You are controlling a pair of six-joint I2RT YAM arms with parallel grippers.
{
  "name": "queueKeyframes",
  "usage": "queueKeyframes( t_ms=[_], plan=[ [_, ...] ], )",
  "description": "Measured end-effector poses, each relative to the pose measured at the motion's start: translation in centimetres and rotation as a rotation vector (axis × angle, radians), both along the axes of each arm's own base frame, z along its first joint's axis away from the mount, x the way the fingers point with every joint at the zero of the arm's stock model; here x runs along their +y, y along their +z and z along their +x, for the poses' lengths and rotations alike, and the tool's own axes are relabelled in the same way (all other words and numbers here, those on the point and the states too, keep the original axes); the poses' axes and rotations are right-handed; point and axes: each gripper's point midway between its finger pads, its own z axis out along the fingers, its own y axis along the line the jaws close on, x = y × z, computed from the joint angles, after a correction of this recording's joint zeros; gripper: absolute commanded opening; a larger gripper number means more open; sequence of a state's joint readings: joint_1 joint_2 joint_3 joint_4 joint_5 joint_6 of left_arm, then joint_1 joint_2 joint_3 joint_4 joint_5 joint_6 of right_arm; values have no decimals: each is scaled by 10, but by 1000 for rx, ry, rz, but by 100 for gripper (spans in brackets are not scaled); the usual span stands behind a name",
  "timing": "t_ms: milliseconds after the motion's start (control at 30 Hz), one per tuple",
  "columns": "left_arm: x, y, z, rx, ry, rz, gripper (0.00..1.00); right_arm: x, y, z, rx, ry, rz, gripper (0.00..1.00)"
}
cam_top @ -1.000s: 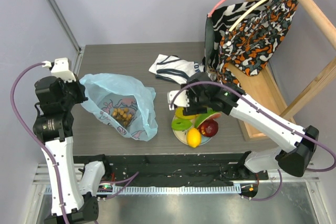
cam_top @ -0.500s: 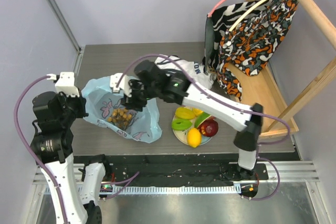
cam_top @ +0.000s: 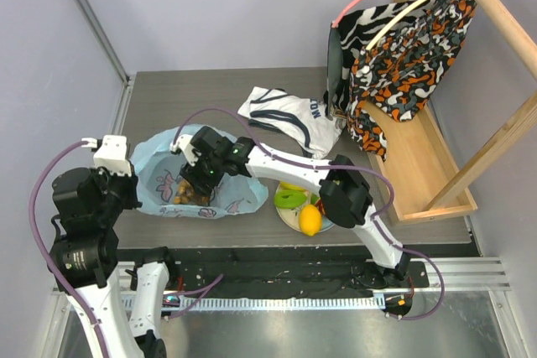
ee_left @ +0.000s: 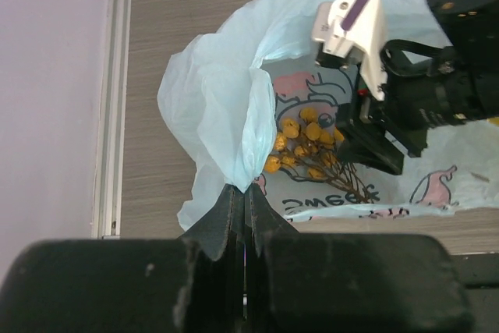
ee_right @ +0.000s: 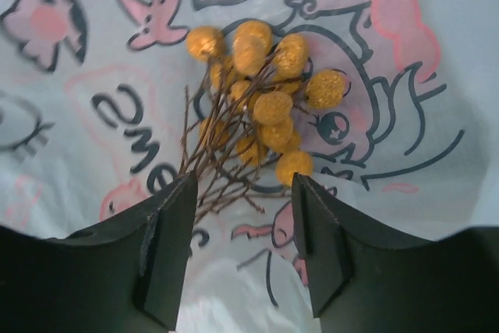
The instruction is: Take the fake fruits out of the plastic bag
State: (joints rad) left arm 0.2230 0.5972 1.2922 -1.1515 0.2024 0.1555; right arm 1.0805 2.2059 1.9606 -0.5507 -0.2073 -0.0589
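Since the table (cam_top: 168, 98) carried everything, it went down first: a grey wood-grain top, with a wooden rack (cam_top: 419, 157) of hung clothes along its 3 o'clock side, well apart from the work.

The bag (cam_top: 239, 200), light blue with pink cartoon prints, stood open at about 8 o'clock on the table. A white shirt (cam_top: 289, 115) lay at 12 o'clock, apart from it and seemingly not involved.

The plate (cam_top: 287, 219) sat at 5 o'clock, just beside the bag's 3 o'clock edge. It held a lemon (cam_top: 310, 220), a green piece (cam_top: 289, 199) and other fruits partly hidden under the right arm. It looked to be the collecting spot.

The left gripper (ee_left: 243, 196) was clenched on a raised fold of the bag at its 9 o'clock edge. That probably kept the mouth open and stopped the thin film from sliding.

The right gripper (ee_right: 243, 189) reached into the opening from 3 o'clock. Its fingers were parted on either side of the thin stems, and no squeeze was visible.

The grape bunch (ee_right: 265, 107) lay inside on the bag's lower layer, with the berries at about 9 o'clock from those fingers. It was the only fruit seen in the bag. The stems looked the surer hold, since small round berries would slip.
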Motion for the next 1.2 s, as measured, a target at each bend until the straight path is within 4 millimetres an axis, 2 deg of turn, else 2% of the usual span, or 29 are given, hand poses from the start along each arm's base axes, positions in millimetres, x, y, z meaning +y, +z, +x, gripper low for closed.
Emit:
queueKeyframes(
  t_ms=[133, 300, 400, 433, 500, 567, 700, 800, 867, 900, 1000, 1100, 1200],
  plan=[
    [-3, -4, -4, 13, -14, -4, 0, 13, -17, 7, 11, -36, 3, 75],
    [-7, -9, -5, 28, -30, -21, 0, 29, -43, 0, -4, -9, -17, 79],
    [-8, -9, -5, 29, -31, -30, 0, 32, -64, -10, -34, 17, -63, 64],
    [-8, -9, -5, 29, -30, -33, 0, 33, -70, -14, -42, 30, -78, 52],
    [-9, -10, -4, 31, -29, -39, 0, 31, -79, -17, -64, 53, -103, 39],
    [-9, -11, -4, 35, -29, -42, 0, 32, -80, -21, -83, 83, -114, 25],
    [-8, -17, -1, 46, -26, -49, 0, 32, -68, -16, -107, 133, -99, 15],
    [-8, -22, 3, 57, -24, -56, 0, 24, -42, -9, -119, 169, -75, 13],
    [-7, -25, 8, 68, -19, -67, 0, 22, -11, -8, -141, 195, -27, 11],
    [-6, -27, 11, 73, -16, -73, 0, 21, 11, -7, -159, 207, 7, 7],
    [-3, -29, 24, 84, -6, -79, 0, 12, 85, -10, -220, 231, 129, 7],
    [2, -31, 39, 98, 7, -89, 0, -5, 159, -28, -275, 257, 257, 8],
    [7, -33, 52, 108, 28, -97, 0, -25, 206, -41, -320, 272, 336, 9]
  ],
)
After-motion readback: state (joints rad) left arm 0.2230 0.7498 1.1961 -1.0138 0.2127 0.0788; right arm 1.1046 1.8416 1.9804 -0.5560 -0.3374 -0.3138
